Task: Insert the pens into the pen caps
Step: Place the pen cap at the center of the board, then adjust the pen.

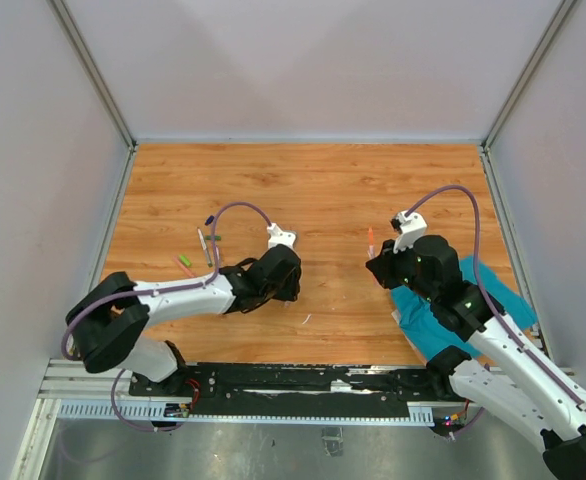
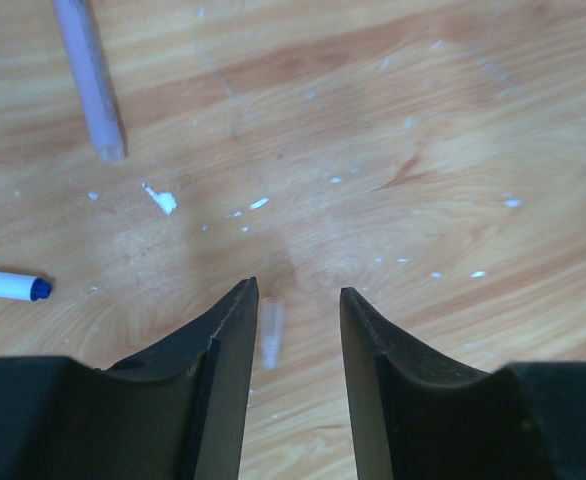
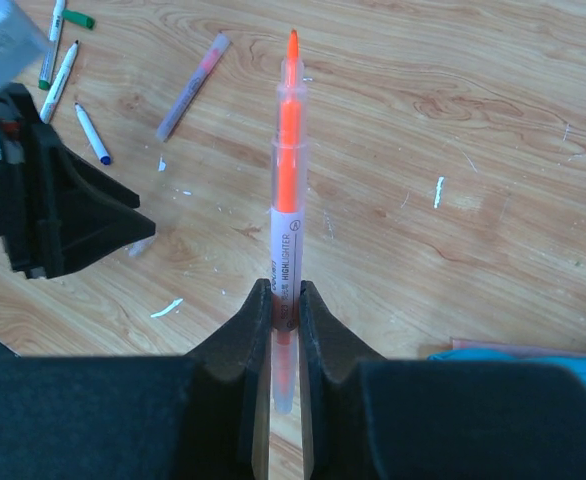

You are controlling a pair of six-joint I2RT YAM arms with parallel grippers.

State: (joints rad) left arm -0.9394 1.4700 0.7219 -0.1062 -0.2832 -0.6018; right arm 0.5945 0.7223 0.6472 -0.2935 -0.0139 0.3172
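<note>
My right gripper (image 3: 286, 290) is shut on an orange pen (image 3: 288, 200), which stands upright with its bare orange tip up; from above the orange pen (image 1: 371, 240) rises over the right gripper (image 1: 376, 262). My left gripper (image 2: 296, 290) hangs open just above the wood. A small pale see-through tube (image 2: 270, 330), short like a pen cap, lies blurred between its jaws, close to the left finger (image 2: 228, 340) and not gripped. More pens lie to the left: a pale purple pen (image 2: 91, 75), a blue-tipped pen (image 2: 8, 286) and green pens (image 1: 186, 265).
A teal cloth (image 1: 453, 310) lies under my right arm at the right. White scraps (image 2: 160, 199) dot the wood. The left gripper (image 3: 73, 215) shows at the left of the right wrist view, a short way from the orange pen. Walls close in the table on three sides.
</note>
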